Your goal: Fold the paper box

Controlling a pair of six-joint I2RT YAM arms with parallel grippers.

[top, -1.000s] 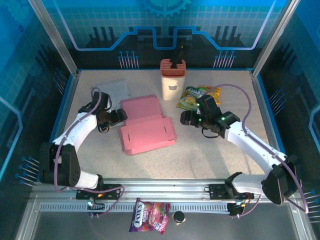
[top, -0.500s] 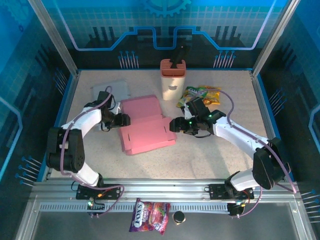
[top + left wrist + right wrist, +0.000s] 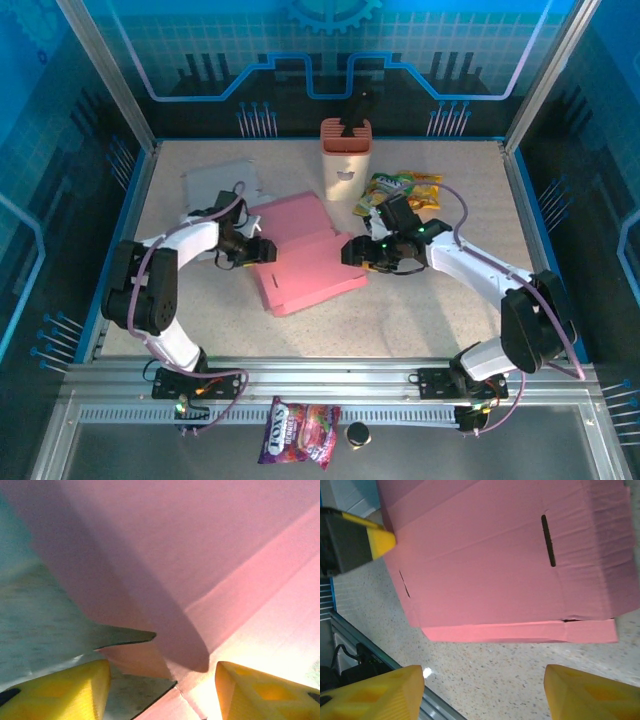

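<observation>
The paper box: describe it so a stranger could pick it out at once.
On the speckled table, look to the middle, between the left claw and the right claw. The paper box lies there, a broad pink cardboard piece with creases and a slot. Its neighbours are a grey sheet and a green-yellow snack bag.

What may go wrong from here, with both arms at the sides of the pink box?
1. The pink box lies loose on the table. The left jaws and right jaws, both open at its sides, may push it so that it slides or turns instead of folding.
2. The right arm passes close to the snack bag and might drag it.
</observation>
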